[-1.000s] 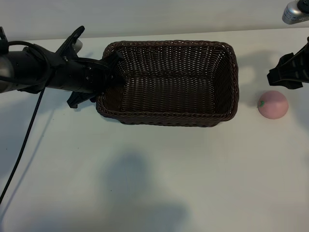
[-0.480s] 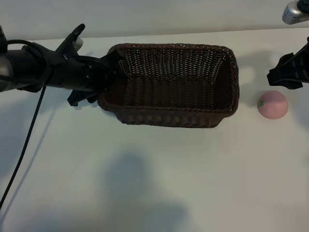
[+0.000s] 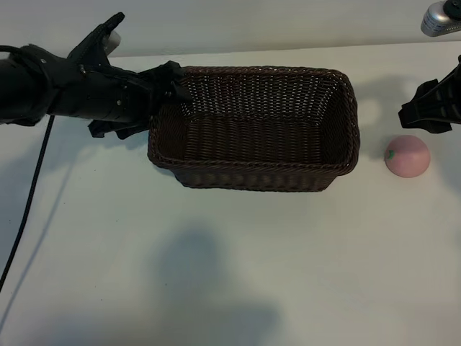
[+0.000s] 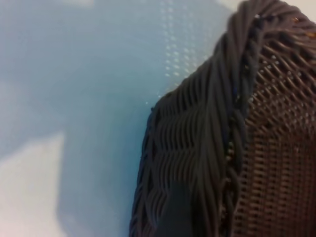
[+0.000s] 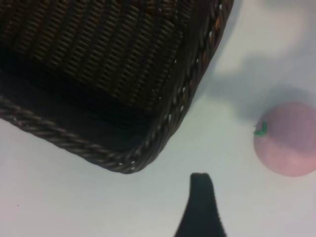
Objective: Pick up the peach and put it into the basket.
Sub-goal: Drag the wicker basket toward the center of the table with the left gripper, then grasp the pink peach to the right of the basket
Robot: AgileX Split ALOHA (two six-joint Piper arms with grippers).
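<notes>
Peach (image 3: pixel 408 156) sits on the tabletop (image 3: pixel 230 274) just right of the basket (image 3: pixel 253 180), and the right claw (image 3: pixel 430 109) hovers spread just behind it, a short drop away. Left claw (image 3: pixel 169 83) is at the basket's far-left corner; its spread I can't tell.

place: lab bench | cue: bare white table (image 3: pixel 216 274), robot arms

Matte black left arm (image 3: pixel 65 90) trailing a black cable (image 3: pixel 29 209).
</notes>
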